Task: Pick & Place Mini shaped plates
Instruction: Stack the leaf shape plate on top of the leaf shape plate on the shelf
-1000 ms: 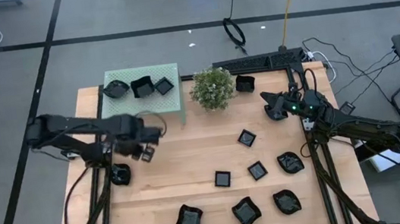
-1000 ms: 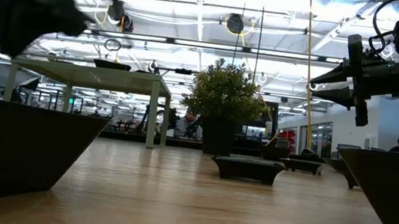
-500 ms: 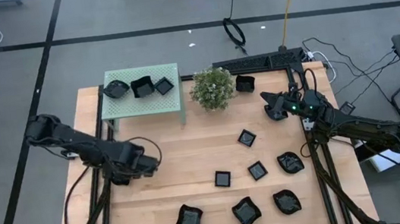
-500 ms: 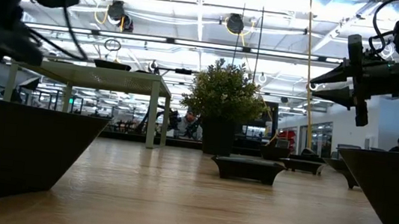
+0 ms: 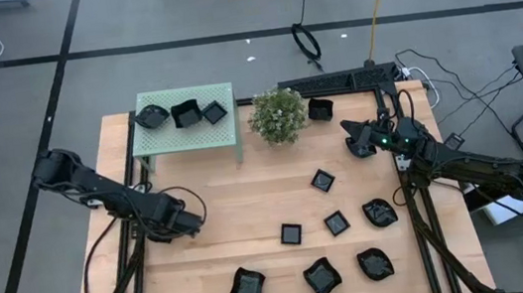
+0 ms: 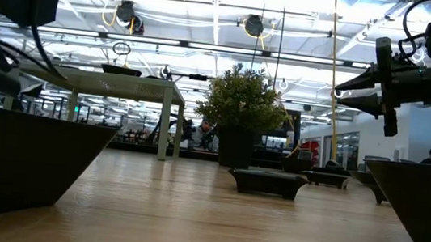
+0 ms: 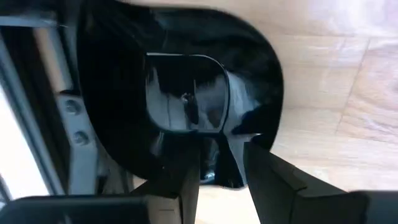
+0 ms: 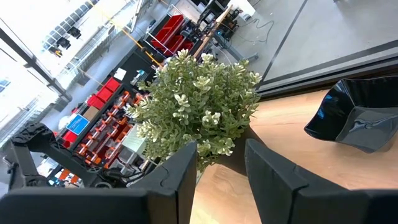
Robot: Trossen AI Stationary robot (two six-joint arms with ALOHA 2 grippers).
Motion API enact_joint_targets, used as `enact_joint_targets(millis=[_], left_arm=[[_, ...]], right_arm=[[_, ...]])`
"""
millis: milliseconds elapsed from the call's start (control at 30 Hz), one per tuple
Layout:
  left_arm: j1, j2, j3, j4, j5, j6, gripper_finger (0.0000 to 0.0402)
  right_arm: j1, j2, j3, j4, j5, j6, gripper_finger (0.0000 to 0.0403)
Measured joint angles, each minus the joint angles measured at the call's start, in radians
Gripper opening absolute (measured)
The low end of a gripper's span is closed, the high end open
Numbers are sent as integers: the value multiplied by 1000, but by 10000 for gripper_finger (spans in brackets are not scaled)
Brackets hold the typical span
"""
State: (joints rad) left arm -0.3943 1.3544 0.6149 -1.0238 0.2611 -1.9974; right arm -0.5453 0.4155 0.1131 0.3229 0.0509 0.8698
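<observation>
Small glossy black plates (image 5: pixel 319 278), square or wavy-rimmed, lie scattered over the desk (image 5: pixel 250 218); three sit on a green stand (image 5: pixel 190 133). The left end effector (image 7: pixel 221 163) straddles the rim of a plate (image 7: pixel 186 93) at the desk's left edge, fingers narrowly parted. The right end effector (image 8: pixel 221 163), parted and empty, hovers near the plant (image 5: pixel 278 114)

plates (image 5: pixel 291 233): glossy black, plain, pale glints on the glaze
surface (image 5: pixel 248 198): light wood, visible grain and plank seams
small stand (image 5: pixel 189 127): pale mint green top and legs
potted plant (image 5: pixel 277 115): green leaves with paler tips, dark pot
arms (image 5: pixel 97 192): dark, near black
floor (image 5: pixel 182 66): grey with dark lines
</observation>
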Motion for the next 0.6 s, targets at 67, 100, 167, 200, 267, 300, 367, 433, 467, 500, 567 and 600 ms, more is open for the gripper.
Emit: enact_joint_targets(millis=[67,100,167,200,267,300,367,433,467,500,567,600], left_arm=[[0,0,-13,28,0,-1,129],[1,0,-17,37,0,1,129],[1,0,-20,36,0,2,129],[1,0,-20,35,0,3,129],[1,0,-20,37,0,22,129],[1,-1,-20,41,0,39,129],[2,-1,-20,64,-1,77,129],[5,-1,-20,110,-13,115,129],[9,-1,-20,138,-26,133,129],[13,-1,-20,169,-45,156,129],[24,-2,-19,246,-104,213,129],[32,-2,-18,292,-138,245,129]], right_arm=[[0,0,0,0,0,0,123],[0,0,0,0,0,0,123],[0,0,0,0,0,0,123],[0,0,0,0,0,0,123],[0,0,0,0,0,0,123],[0,0,0,0,0,0,123],[0,0,0,0,0,0,123],[0,0,0,0,0,0,123],[0,0,0,0,0,0,123],[0,0,0,0,0,0,123],[0,0,0,0,0,0,123],[0,0,0,0,0,0,123]])
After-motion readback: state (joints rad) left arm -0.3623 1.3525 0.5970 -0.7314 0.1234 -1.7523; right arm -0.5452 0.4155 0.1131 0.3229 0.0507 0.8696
